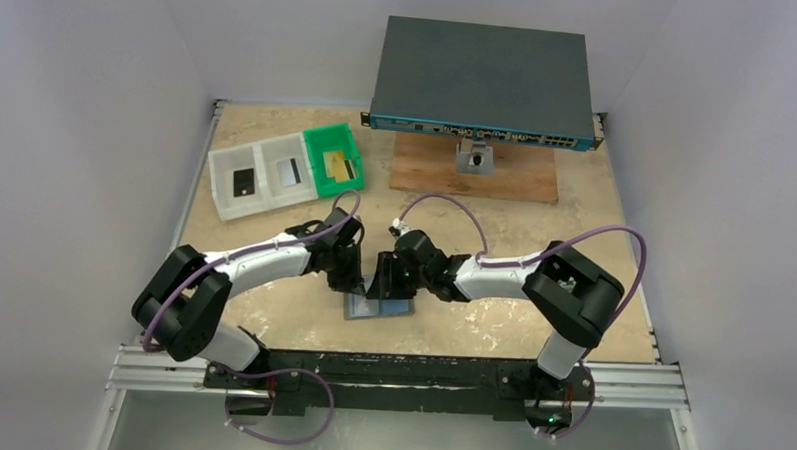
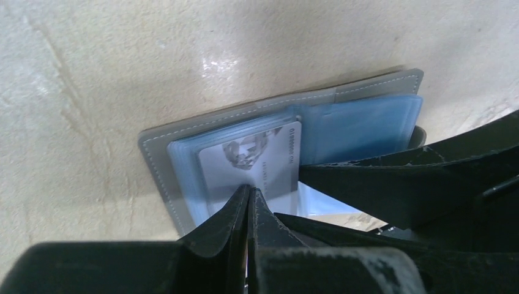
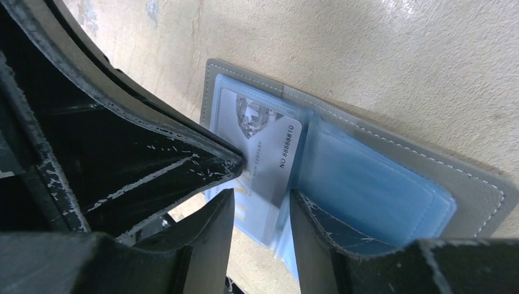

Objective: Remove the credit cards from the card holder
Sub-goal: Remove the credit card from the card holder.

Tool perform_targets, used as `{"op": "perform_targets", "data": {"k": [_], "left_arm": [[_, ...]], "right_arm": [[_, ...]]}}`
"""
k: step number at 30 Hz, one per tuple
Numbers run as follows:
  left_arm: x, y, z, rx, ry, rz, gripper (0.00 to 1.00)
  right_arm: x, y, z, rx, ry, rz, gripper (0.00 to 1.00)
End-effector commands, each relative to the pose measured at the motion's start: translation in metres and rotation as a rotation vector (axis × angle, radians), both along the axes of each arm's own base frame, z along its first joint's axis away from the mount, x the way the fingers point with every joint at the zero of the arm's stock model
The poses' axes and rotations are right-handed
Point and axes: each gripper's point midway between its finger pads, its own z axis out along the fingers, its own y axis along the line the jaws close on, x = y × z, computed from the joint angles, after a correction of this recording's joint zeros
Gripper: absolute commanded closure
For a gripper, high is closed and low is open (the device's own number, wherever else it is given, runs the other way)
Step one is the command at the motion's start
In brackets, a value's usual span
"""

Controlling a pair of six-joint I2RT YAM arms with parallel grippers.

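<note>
The card holder (image 1: 380,307) lies open on the table, grey with bluish clear pockets (image 3: 367,184). A silver-grey credit card (image 2: 257,156) sticks partly out of its left pocket; it also shows in the right wrist view (image 3: 266,144). My left gripper (image 2: 250,190) is shut, its tips over that card's face. My right gripper (image 3: 260,205) is open just beside it, one finger by the card's end and the other finger (image 3: 312,226) over the blue pockets near the fold. In the top view both grippers, left (image 1: 355,282) and right (image 1: 390,278), meet over the holder.
White trays at the back left hold a black card (image 1: 244,183) and a silver card (image 1: 289,171); a green tray (image 1: 335,143) holds a gold card (image 1: 339,165). A large dark grey box with ports (image 1: 485,78) stands on a wooden board (image 1: 521,177) at the back.
</note>
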Motion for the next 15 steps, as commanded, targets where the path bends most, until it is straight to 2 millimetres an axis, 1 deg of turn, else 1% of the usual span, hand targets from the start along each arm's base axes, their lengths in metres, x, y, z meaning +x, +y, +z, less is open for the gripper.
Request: {"op": "perform_targets", "data": {"k": [1, 4, 7, 10, 11, 15], "left_arm": [[0.000, -0.002, -0.013, 0.002, 0.020, 0.013, 1.00], [-0.001, -0.002, -0.015, -0.002, 0.028, 0.022, 1.00], [-0.001, 0.001, -0.010, 0.000, 0.014, 0.027, 1.00], [0.000, 0.005, 0.001, 0.010, -0.014, 0.028, 1.00], [0.001, 0.006, 0.009, 0.008, -0.036, 0.028, 1.00], [0.002, 0.019, 0.026, 0.044, -0.085, 0.037, 0.98]], "right_arm": [[-0.005, -0.003, -0.007, 0.029, 0.031, 0.001, 0.61], [-0.004, -0.009, -0.007, 0.057, 0.044, -0.009, 0.61], [-0.003, -0.012, -0.008, 0.080, 0.055, -0.016, 0.65], [-0.003, -0.014, -0.011, 0.078, 0.064, -0.018, 0.66], [-0.003, -0.014, -0.011, 0.081, 0.065, -0.020, 0.66], [-0.003, -0.015, -0.013, 0.081, 0.068, -0.027, 0.66]]}}
